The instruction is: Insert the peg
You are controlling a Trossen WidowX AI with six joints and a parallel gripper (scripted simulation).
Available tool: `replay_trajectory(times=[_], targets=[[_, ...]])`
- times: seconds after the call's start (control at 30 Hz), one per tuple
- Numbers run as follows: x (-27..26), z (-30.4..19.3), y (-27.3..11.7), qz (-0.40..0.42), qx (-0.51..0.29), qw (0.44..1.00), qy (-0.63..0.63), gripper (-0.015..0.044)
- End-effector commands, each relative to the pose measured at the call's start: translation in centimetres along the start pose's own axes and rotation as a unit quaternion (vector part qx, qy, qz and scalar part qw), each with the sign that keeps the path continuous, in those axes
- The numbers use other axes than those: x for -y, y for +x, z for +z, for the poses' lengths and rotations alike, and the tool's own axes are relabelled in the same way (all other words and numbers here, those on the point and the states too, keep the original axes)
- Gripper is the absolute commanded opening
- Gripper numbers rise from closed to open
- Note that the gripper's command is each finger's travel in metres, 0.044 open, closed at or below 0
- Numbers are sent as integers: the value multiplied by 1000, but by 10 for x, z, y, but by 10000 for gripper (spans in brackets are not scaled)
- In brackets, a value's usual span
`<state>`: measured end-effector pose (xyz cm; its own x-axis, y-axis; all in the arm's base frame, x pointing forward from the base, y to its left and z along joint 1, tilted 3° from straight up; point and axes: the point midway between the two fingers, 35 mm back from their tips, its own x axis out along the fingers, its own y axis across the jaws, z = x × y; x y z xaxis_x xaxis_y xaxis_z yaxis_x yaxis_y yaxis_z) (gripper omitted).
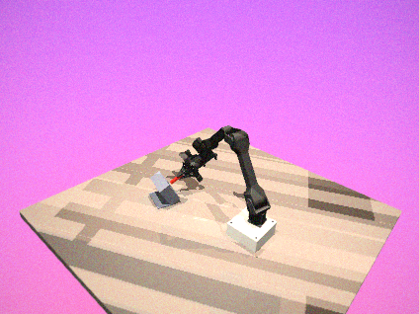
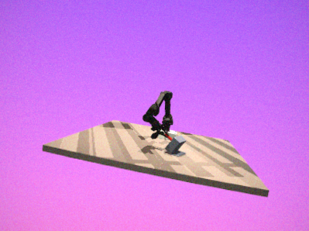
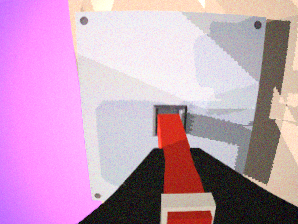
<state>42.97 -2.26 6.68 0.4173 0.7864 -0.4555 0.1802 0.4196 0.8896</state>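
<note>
The claw (image 1: pixel 184 173) pinches the red square peg (image 3: pixel 180 156), whose far end sits at the mouth of the square hole (image 3: pixel 170 120) in the sloped panel (image 3: pixel 133 63). Panel face surrounds the hole on every side. Around the panel stretches striped tan tabletop (image 1: pixel 148 257), against a purple backdrop.

A striped tan-and-brown wooden table (image 1: pixel 148 257) floats against a purple-pink backdrop.

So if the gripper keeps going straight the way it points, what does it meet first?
The panel. The gripper is shut on the red peg, whose tip sits at the square hole; how deep it already is, I cannot tell.
</note>
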Motion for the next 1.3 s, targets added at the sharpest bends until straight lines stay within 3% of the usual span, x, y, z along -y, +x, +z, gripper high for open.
replay_trajectory(times=[0.0,1.27], targets=[[1,-2,1,0,0,1000,0,0],[2,-3,19,1,0,1000,0,0]])
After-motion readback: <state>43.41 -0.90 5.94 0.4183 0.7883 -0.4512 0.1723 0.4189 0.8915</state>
